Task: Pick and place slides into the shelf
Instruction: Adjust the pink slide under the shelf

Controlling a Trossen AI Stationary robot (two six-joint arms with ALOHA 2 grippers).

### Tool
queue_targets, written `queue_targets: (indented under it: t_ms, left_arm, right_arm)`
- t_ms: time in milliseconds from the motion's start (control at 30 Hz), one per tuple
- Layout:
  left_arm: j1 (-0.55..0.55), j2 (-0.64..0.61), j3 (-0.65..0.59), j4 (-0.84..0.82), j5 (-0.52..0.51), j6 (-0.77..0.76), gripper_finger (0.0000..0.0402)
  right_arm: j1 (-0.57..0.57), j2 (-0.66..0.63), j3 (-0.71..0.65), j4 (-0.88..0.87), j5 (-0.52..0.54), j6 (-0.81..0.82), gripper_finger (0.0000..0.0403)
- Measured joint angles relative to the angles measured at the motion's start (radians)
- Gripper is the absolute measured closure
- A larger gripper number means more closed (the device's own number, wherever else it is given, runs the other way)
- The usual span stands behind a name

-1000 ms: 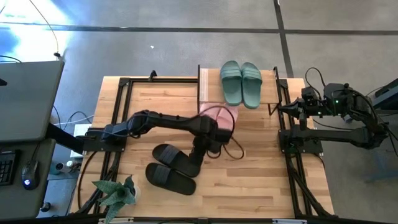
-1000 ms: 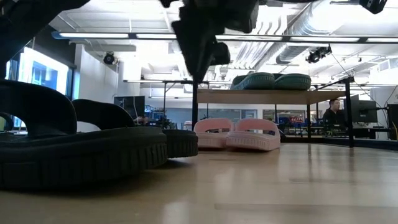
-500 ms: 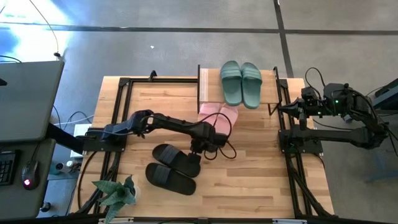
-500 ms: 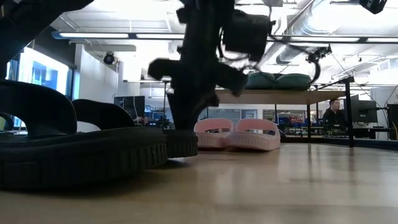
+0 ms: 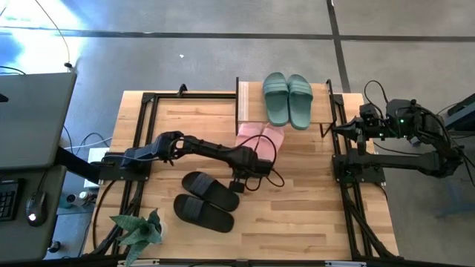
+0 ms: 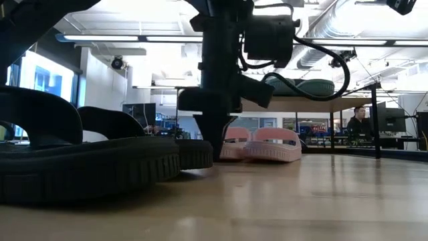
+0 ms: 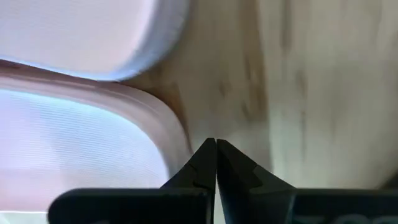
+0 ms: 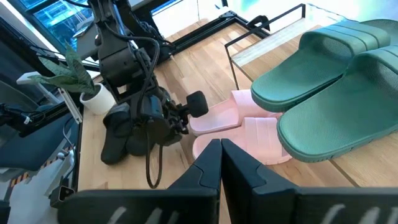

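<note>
The left hand (image 5: 239, 180) has dropped to the counter (image 5: 312, 215) and snapped its fingers shut within the last second. In its own wrist view the two tips meet with nothing between them, just off the rim of a pink slide (image 7: 74, 162). It sits between the pink pair (image 5: 261, 141) and the nearer black slide (image 5: 211, 190), so the close looks like a miss or a reset rather than a pick; judged from this, neither the pink pair nor the black pair has gained ground.

The green slides (image 5: 288, 99) already lie on the top board of the shelf (image 5: 243, 104). The pink pair rests on the counter at the shelf's foot, toes tucked under the board. The second black slide (image 5: 202, 213) lies just beside the first, well apart from the shelf.

The right hand (image 8: 221, 155) waits closed and empty at the counter's right edge, pointed across at the shelf.

From table height, the left arm (image 6: 217, 73) blocks part of the near pink slide (image 6: 234, 142), and whether the tips touch the black slide's toe cannot be told. The shelf's lower level is hidden from above by the top board.
</note>
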Motion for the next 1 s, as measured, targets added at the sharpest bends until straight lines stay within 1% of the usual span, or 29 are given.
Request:
queue_targets:
  t_ms: [133, 233, 333, 500, 767, 1000]
  left_arm:
    - [0.004, 0.000, 0.000, 0.059, -0.027, 0.000, 0.0397]
    - [0.016, 0.000, 0.000, 0.091, -0.058, -0.032, 0.0397]
    - [0.042, 0.000, 0.000, 0.082, -0.079, -0.063, 0.0397]
    - [0.089, 0.000, 0.000, 0.094, -0.121, -0.069, 0.0397]
    - [0.148, 0.000, 0.000, 0.130, -0.120, -0.072, 0.0397]
    - [0.173, 0.000, 0.000, 0.170, -0.126, -0.073, 0.0397]
  right_arm:
    - [0.000, 0.000, 0.000, 0.000, 0.000, 0.000, 0.0401]
    - [0.000, 0.000, 0.000, 0.000, 0.000, 0.000, 0.0401]
    - [0.000, 0.000, 0.000, 0.000, 0.000, 0.000, 0.0401]
    - [0.000, 0.000, 0.000, 0.000, 0.000, 0.000, 0.0401]
    - [0.000, 0.000, 0.000, 0.000, 0.000, 0.000, 0.0401]
    - [0.000, 0.000, 0.000, 0.000, 0.000, 0.000, 0.0401]
